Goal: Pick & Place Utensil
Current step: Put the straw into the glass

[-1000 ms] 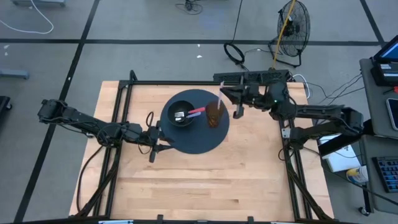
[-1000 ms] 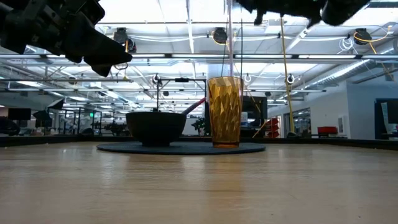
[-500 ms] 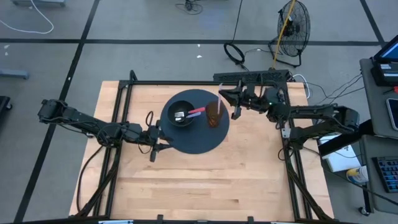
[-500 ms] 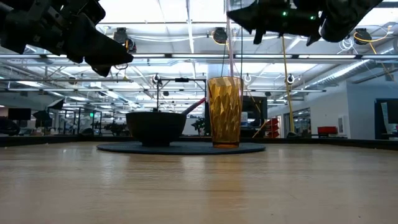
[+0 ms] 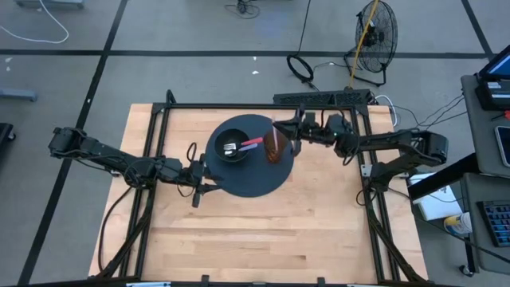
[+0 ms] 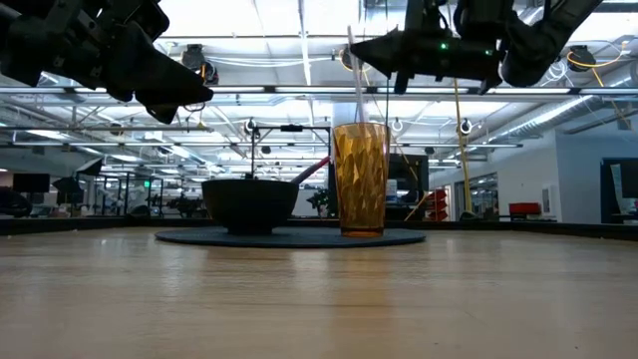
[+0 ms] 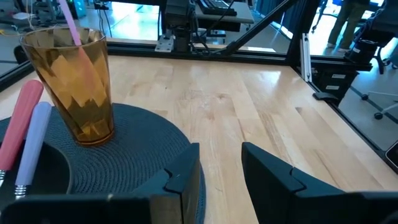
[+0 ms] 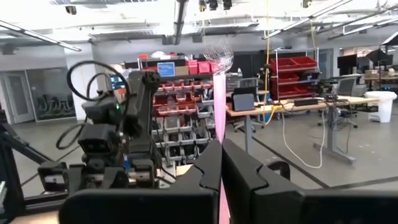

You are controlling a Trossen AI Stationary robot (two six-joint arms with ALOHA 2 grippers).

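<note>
An amber cup [image 5: 275, 146] and a black bowl [image 5: 233, 147] stand on a dark round mat [image 5: 253, 179]. A red-handled utensil [image 7: 18, 127] and a purple-handled one [image 7: 32, 146] lie in the bowl, handles over its rim. My right gripper [image 6: 357, 47] hovers above the cup, shut on a thin pink utensil [image 6: 358, 90]; its lower end [image 7: 79, 59] is inside the cup. My left gripper [image 7: 221, 165] stands open and holds nothing, above the mat's left edge [image 5: 203, 179]. My right gripper pinches the pink utensil's handle [image 8: 219, 134] between its two fingers [image 8: 208, 165], on its upper part. The fingers come about level from the table's right and lie across it. The utensil stands nearly upright, slightly tilted, its lower end inside the cup.
Black frame rails [image 5: 239, 107] border the wooden table on its far, left and right sides. Bare wood [image 5: 255, 231] spreads across the near half. A fan [image 5: 374, 32] and cables lie on the floor beyond the far edge.
My right gripper has come down and toward the cup, rolling a little, still shut on the pink utensil. The utensil has sunk lower over the cup and now leans slightly instead of standing straight.
</note>
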